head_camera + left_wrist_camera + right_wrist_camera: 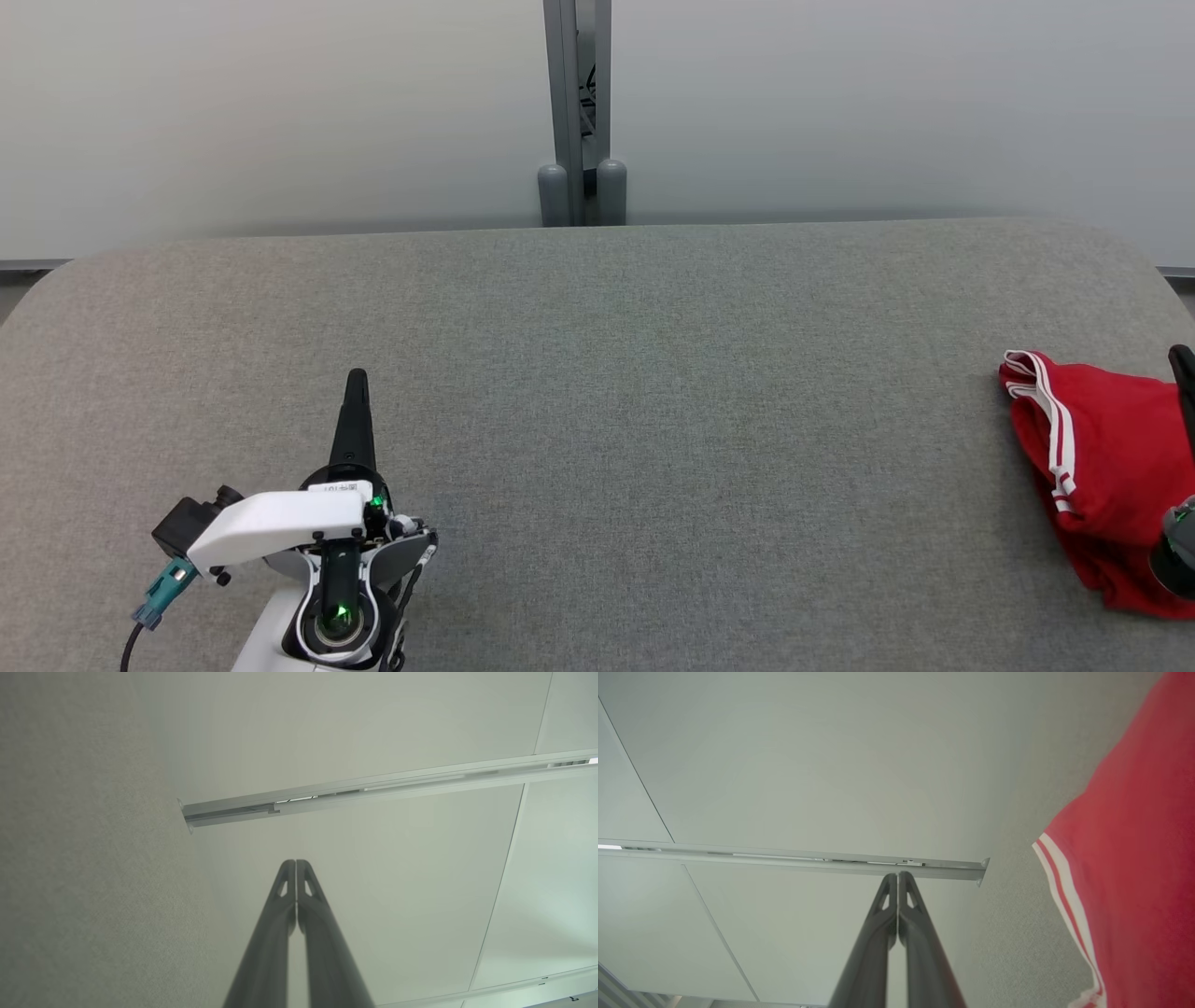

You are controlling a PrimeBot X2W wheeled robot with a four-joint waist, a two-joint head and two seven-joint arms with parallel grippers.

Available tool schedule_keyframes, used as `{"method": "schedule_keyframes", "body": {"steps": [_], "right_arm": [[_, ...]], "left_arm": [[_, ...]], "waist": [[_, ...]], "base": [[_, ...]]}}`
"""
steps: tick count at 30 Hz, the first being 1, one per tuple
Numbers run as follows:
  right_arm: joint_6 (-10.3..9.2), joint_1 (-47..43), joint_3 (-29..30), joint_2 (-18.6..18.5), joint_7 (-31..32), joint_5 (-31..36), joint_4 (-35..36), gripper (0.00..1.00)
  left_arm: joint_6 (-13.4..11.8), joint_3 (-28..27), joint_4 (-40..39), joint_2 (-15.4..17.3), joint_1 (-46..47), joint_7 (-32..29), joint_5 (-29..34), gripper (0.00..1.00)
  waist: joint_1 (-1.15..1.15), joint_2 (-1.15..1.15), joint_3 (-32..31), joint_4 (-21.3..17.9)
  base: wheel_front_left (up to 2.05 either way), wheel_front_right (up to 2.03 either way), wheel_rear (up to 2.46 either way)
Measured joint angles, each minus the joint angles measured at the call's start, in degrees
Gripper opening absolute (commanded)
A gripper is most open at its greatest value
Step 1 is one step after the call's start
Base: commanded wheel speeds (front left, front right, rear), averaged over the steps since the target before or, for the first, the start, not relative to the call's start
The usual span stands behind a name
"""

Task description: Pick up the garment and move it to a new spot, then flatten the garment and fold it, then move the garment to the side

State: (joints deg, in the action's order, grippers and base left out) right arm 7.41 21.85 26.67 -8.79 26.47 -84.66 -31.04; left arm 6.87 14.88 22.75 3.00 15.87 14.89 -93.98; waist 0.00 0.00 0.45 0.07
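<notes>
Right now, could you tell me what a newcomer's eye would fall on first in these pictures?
The red garment with white stripes, lying bunched at the right edge of the grey table, stands out at once. Next comes the left gripper at the lower left, fingers shut and pointing up the head view, well apart from the garment.
</notes>
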Motion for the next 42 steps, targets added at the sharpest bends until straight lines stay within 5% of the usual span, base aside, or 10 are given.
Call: {"method": "schedule_keyframes", "body": {"steps": [42], "right_arm": [[0.0, 1.2, 0.3, -0.6, 1.2, -4.1, -1.5, 0.0]], "left_arm": [[0.6, 0.2, 0.5, -0.3, 1.0, 0.0, -3.4, 0.0]], "waist": [[0.0, 0.0, 0.1, -0.1]], "base": [[0.0, 0.0, 0.0]]}}
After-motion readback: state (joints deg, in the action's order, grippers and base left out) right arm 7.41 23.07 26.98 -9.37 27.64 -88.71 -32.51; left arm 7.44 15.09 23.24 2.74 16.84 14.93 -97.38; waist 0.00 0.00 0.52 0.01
